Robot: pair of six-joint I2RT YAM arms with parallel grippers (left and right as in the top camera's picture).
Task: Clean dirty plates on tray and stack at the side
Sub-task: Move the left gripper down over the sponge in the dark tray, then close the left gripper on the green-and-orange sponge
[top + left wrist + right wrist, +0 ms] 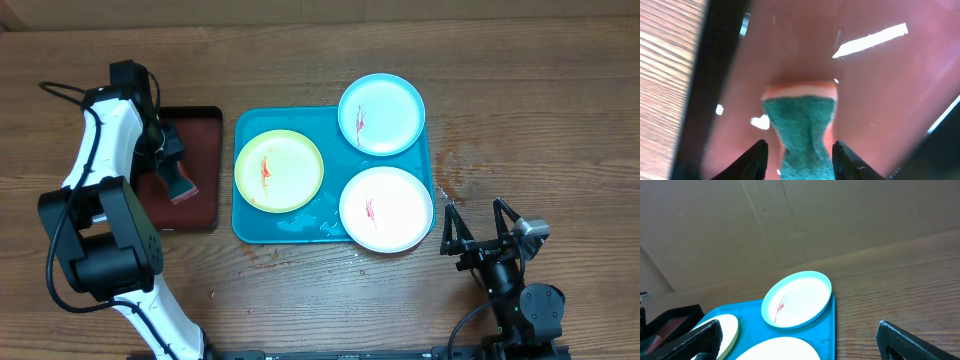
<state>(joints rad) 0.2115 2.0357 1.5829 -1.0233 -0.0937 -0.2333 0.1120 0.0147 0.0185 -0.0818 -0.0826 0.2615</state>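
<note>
Plates: I count three in the tray [250, 225], with the green-rimmed plate [279, 170] at left, the blue plate [381, 114] far right and the white plate [386, 208] near right, each smeared red.
Tray: middle of the tabletop [550, 120].
Left end effector [172, 160]: part open over a sponge [802, 125] in the black tray [208, 150].
Right end effector [472, 208]: spread wide, just right of the tray.

A black tray [203, 112] with a dark red inside is set left on the wooden tabletop [520, 80]. 1 sponge [802, 125], green-faced over pink, is seen on its red floor. Cardboard [790, 220] is seen beyond the far edge.
</note>
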